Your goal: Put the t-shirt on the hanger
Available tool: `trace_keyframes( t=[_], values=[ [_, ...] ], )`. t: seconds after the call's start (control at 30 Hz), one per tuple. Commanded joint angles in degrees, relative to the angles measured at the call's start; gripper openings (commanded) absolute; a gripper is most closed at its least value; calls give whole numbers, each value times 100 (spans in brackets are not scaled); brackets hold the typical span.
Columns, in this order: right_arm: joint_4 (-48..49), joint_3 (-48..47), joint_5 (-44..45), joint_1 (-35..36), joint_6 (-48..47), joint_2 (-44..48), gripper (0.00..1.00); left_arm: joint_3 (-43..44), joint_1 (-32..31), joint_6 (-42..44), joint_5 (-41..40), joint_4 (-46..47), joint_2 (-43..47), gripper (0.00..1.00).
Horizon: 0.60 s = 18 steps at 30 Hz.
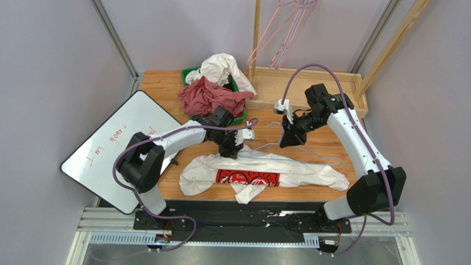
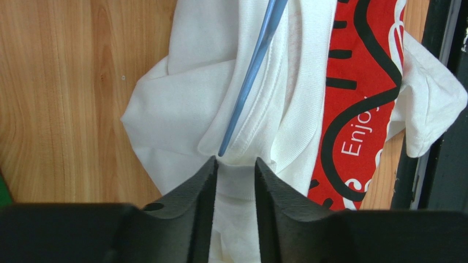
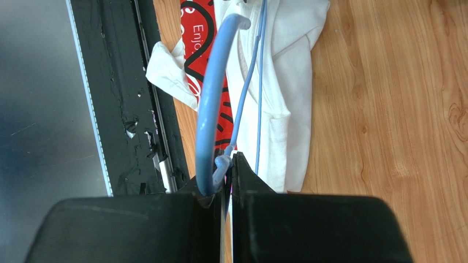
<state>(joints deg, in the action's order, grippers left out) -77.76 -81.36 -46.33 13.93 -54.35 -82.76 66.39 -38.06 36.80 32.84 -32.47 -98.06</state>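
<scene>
The white t-shirt (image 1: 260, 175) with the red print lies spread on the wooden table, near the front edge. The pale blue hanger (image 1: 313, 151) lies over its far side, one arm running into the neck opening. My left gripper (image 1: 236, 150) is closing on the t-shirt's collar (image 2: 237, 181); the hanger's arm (image 2: 254, 76) enters the collar just ahead of the jaws. My right gripper (image 1: 286, 142) is shut on the hanger's neck (image 3: 222, 163) below its hook (image 3: 211, 93), above the t-shirt (image 3: 288, 82).
A green bin (image 1: 190, 72) at the back holds a red garment (image 1: 207, 96) and a plain white one (image 1: 224, 67). A whiteboard (image 1: 119, 149) lies at the left. A wooden rack (image 1: 309, 83) at the back right carries pink and lavender hangers (image 1: 282, 33).
</scene>
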Motion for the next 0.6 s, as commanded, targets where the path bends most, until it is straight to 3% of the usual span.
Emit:
trace_keyframes(
  t=[0.0, 0.07, 0.17, 0.4, 0.57],
  values=[
    [-1778, -29, -8, -49, -155, 181, 0, 278, -26, 258, 56, -277, -29, 21],
    [-1778, -46, -25, -57, -103, 243, 0, 190, -17, 293, -6, -181, 94, 10],
    [-1778, -108, -113, -57, 3, 357, 0, 155, -26, 249, 56, -128, 296, 0],
    [-1778, -29, -263, -66, 161, 621, 0, 190, -17, 56, 38, -58, 639, 0],
    [-1778, 208, -298, -57, 196, 691, 0, 392, -17, 188, 82, -673, 428, 0]
  ],
)
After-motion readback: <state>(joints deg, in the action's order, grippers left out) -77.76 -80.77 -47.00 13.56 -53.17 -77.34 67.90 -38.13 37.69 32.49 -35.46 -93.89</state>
